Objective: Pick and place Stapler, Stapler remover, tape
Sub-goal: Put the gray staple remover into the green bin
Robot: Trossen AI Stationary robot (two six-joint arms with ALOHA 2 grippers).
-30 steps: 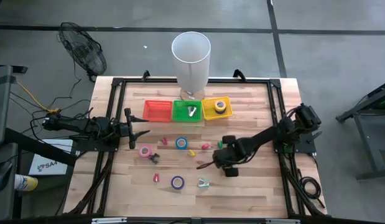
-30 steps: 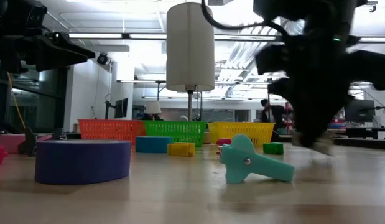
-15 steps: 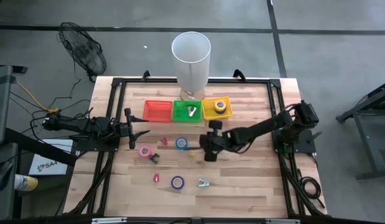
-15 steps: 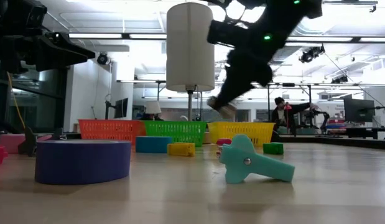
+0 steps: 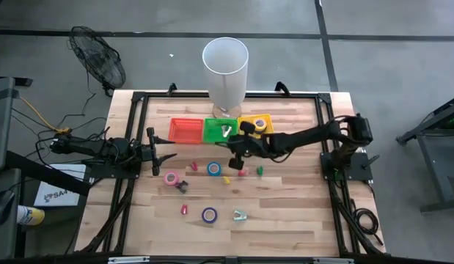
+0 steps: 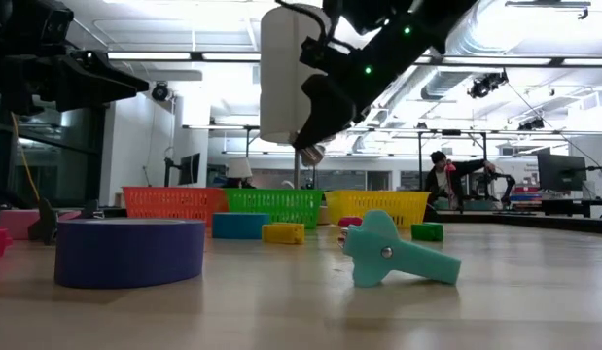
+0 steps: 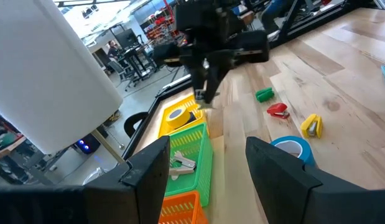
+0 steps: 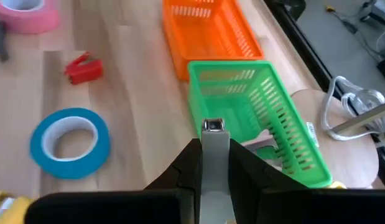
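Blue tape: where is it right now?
High view: the blue tape lies mid-table, in front of the green basket, between the pink tape and a yellow stapler.

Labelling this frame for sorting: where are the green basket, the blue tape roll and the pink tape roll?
green basket (image 5: 213, 136): high view, left rim.
blue tape roll (image 5: 214, 169): high view, ring's band.
pink tape roll (image 5: 170, 178): high view, ring's band.
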